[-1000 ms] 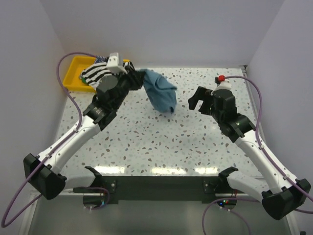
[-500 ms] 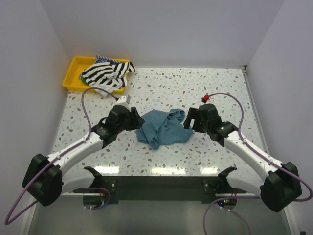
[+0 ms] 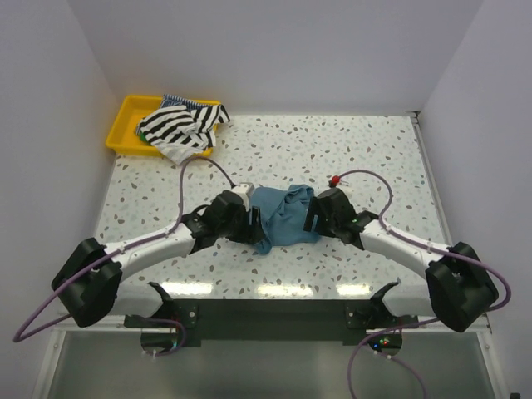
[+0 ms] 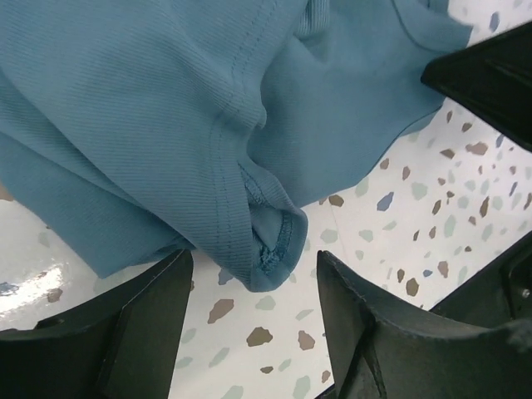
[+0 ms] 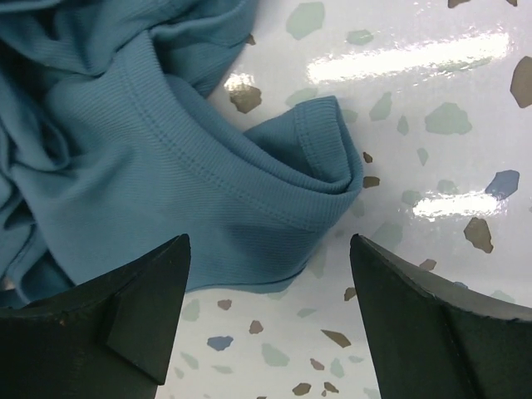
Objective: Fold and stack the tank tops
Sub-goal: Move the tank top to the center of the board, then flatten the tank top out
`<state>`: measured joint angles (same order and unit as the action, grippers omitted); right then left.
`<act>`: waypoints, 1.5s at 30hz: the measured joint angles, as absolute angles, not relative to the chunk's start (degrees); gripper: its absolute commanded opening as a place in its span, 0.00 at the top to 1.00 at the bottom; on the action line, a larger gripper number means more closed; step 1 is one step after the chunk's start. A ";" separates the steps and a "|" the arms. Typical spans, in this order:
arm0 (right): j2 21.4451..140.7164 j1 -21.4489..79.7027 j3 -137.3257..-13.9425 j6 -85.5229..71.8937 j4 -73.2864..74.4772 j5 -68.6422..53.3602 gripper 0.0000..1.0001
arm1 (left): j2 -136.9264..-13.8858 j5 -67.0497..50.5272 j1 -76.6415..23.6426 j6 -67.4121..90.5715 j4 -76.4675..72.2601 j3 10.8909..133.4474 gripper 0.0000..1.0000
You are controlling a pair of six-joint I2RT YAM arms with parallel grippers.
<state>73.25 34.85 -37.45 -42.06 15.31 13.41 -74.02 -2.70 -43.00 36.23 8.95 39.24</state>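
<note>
A teal-blue tank top lies crumpled on the speckled table near its middle. My left gripper stands low at its left edge and my right gripper at its right edge. In the left wrist view the gripper is open, and a hemmed corner of the teal top lies loose between the fingers. In the right wrist view the gripper is open wide astride a folded hem of the teal top. A black-and-white striped tank top is heaped in the tray at the back left.
The yellow plastic tray sits in the back left corner, with striped cloth spilling over its front rim. White walls close the table on the left, back and right. The right gripper's dark finger shows at the upper right of the left wrist view.
The left gripper brought the teal top from near the tray down to the table's middle and let go of it. The right arm swung in to the cloth's right side.
</note>
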 measured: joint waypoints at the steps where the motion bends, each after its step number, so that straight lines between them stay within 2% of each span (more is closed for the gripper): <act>1: 74.02 34.85 -37.45 -42.19 15.14 13.93 0.20 | -75.22 -2.48 -43.75 36.05 9.45 39.77 0.32; 5: 77.95 34.85 -37.63 -42.76 14.50 15.44 0.20 | -78.63 -1.63 -45.43 35.18 10.57 40.93 0.28; 6: 78.56 34.85 -37.63 -42.92 14.46 15.62 0.21 | -79.42 -1.48 -45.50 34.94 10.63 41.15 0.33; 8: 79.42 34.85 -37.65 -43.16 14.15 15.90 0.32 | -80.88 -1.19 -45.56 34.74 10.70 41.54 0.40; 9: 79.64 34.85 -37.67 -43.42 14.04 15.99 0.37 | -81.71 -0.89 -45.58 34.68 10.79 41.89 0.52; 10: 79.94 34.83 -37.71 -43.64 13.93 16.05 0.48 | -82.59 -0.43 -45.58 34.72 10.85 42.28 0.59; 11: 80.16 34.79 -37.74 -43.75 13.76 16.10 0.53 | -83.37 0.10 -45.58 34.44 10.96 42.72 0.65; 12: 80.31 34.68 -37.85 -44.05 13.74 16.14 0.61 | -84.05 0.58 -45.58 34.04 11.16 43.22 0.78; 13: 80.36 34.48 -38.02 -44.12 13.74 16.16 0.78 | -84.53 1.17 -45.56 34.00 11.38 43.72 0.85; 15: 80.36 33.74 -38.72 -44.25 13.80 16.45 0.97 | -85.03 2.55 -45.56 33.34 12.08 44.95 0.99; 16: 80.36 33.12 -39.38 -44.14 14.11 16.47 1.00 | -85.17 3.40 -45.36 33.21 12.60 45.80 1.00; 20: 80.01 29.17 -43.07 -43.42 15.40 16.29 1.00 | -84.53 5.52 -42.65 31.99 14.90 49.71 1.00; 28: 74.70 15.90 -50.59 -40.38 18.76 14.00 1.00 | -71.96 7.73 -25.67 31.24 18.98 50.78 1.00; 32: 74.19 9.89 -55.42 -39.18 20.27 12.73 1.00 | -67.37 6.37 -20.58 31.46 19.38 50.48 1.00; 36: 74.70 7.09 -59.11 -38.48 21.91 12.01 1.00 | -66.54 2.57 -19.51 32.08 18.85 47.53 1.00; 41: 75.88 6.70 -61.23 -38.02 22.83 11.22 1.00 | -66.41 -4.67 -19.51 33.89 17.74 37.80 1.00; 45: 81.25 6.31 -68.49 -37.41 25.82 9.82 1.00 | -65.84 -7.49 -19.51 34.54 19.05 35.57 1.00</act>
<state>81.25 6.31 -68.49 -37.41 25.82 9.82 -65.84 -7.49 -19.51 34.54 19.05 35.57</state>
